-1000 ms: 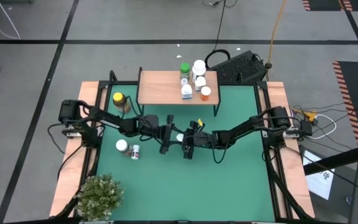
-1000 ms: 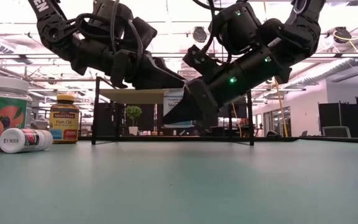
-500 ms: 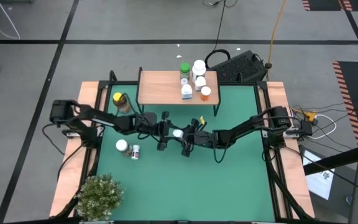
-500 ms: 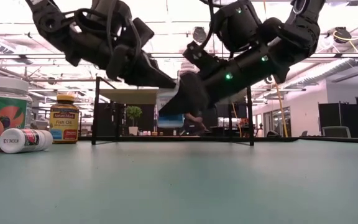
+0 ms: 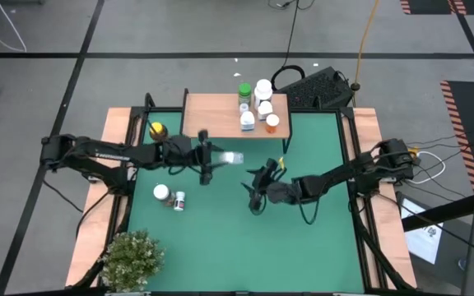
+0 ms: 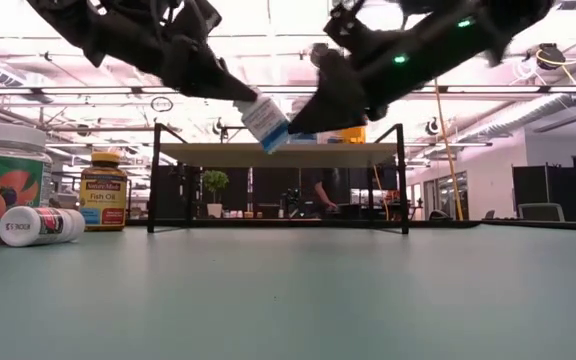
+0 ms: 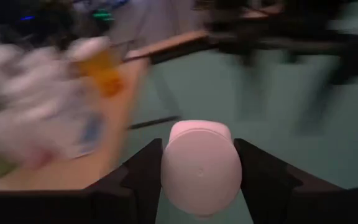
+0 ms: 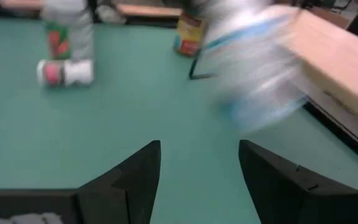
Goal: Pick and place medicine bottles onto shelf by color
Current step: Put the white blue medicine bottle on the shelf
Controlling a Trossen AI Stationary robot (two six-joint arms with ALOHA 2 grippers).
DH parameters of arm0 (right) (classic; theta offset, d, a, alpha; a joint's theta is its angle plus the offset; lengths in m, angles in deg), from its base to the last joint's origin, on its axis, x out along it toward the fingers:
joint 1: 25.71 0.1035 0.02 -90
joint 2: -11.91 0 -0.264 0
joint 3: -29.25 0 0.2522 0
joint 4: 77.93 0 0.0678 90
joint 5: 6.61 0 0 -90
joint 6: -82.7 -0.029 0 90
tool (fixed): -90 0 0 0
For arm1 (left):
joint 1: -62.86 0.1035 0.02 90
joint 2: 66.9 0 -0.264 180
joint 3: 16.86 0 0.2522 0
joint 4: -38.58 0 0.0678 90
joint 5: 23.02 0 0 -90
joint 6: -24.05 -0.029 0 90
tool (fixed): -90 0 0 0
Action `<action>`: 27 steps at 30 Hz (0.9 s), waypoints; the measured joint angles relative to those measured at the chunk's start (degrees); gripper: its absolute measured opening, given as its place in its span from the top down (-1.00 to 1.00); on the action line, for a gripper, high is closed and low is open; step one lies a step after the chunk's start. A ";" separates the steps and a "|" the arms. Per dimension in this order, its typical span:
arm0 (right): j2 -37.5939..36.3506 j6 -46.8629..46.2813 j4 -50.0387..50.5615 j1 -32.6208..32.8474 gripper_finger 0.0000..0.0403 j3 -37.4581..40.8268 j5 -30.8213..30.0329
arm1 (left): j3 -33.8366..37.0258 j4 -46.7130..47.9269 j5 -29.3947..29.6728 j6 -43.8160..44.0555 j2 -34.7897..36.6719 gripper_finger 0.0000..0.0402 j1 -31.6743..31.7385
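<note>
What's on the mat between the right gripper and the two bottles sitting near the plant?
Nothing. In the high view, bare green mat runs from the right gripper to the upright bottle and the toppled bottle.

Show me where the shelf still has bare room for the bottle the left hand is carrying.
The shelf is bare across its left and middle, from its left edge to the bottle cluster crowding the right end. The left hand holds the white bottle just in front of that bare stretch. The right hand hangs open over the mat.
</note>
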 joint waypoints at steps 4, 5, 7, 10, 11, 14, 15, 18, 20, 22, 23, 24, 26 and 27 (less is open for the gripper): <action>0.12 -0.63 1.55 0.70 -0.04 0.00 -1.20 | -0.07 -0.31 -0.73 1.15 0.53 0.10 1.57; 0.51 -0.91 1.18 0.52 -0.04 -0.02 -1.49 | -0.04 0.23 -1.22 1.13 0.48 0.10 1.96; 1.37 -1.98 1.40 0.29 -0.04 0.07 -2.20 | -0.57 1.42 -1.10 0.90 0.45 0.10 3.37; 2.24 -4.28 0.45 0.07 -0.04 0.73 -2.27 | -4.34 8.46 -1.22 0.91 0.49 0.10 4.73; 2.30 -4.56 0.47 -0.12 -0.04 0.99 -2.42 | -5.98 11.98 -1.62 0.89 0.49 0.10 5.02; 2.49 -4.61 0.37 -0.24 -0.04 1.82 -2.60 | -11.86 22.47 -1.52 0.35 0.45 0.10 6.14; 2.50 -4.56 0.23 -0.21 -0.04 2.09 -2.58 | -14.07 25.39 -1.50 0.07 0.46 0.10 6.54; 2.50 -3.90 -2.17 -0.19 -0.04 2.86 -2.55 | -19.40 32.25 -1.64 -1.36 0.33 0.10 7.87; 2.50 -3.28 -3.41 -0.24 -0.04 3.38 -2.53 | -22.33 35.28 -1.78 -2.28 -0.05 0.10 9.22; 2.50 -3.01 -3.47 -0.24 -0.04 3.61 -2.53 | -24.72 37.92 -1.78 -3.18 -0.08 0.10 10.81; 2.50 -2.91 -3.45 -0.24 -0.04 3.63 -2.48 | -25.74 38.00 -1.78 -3.65 -0.12 0.10 11.67; 2.50 -2.88 -3.52 -0.23 -0.04 3.68 -2.45 | -26.75 37.84 -1.78 -4.05 -0.49 0.10 12.47; 2.50 -2.86 -3.50 -0.20 -0.04 3.72 -2.40 | -28.68 38.47 -1.84 -4.38 -1.44 0.10 14.48; 2.50 -2.86 -3.40 -0.22 -0.04 3.72 -2.42 | -29.74 39.22 -1.96 -4.50 -2.10 0.10 15.63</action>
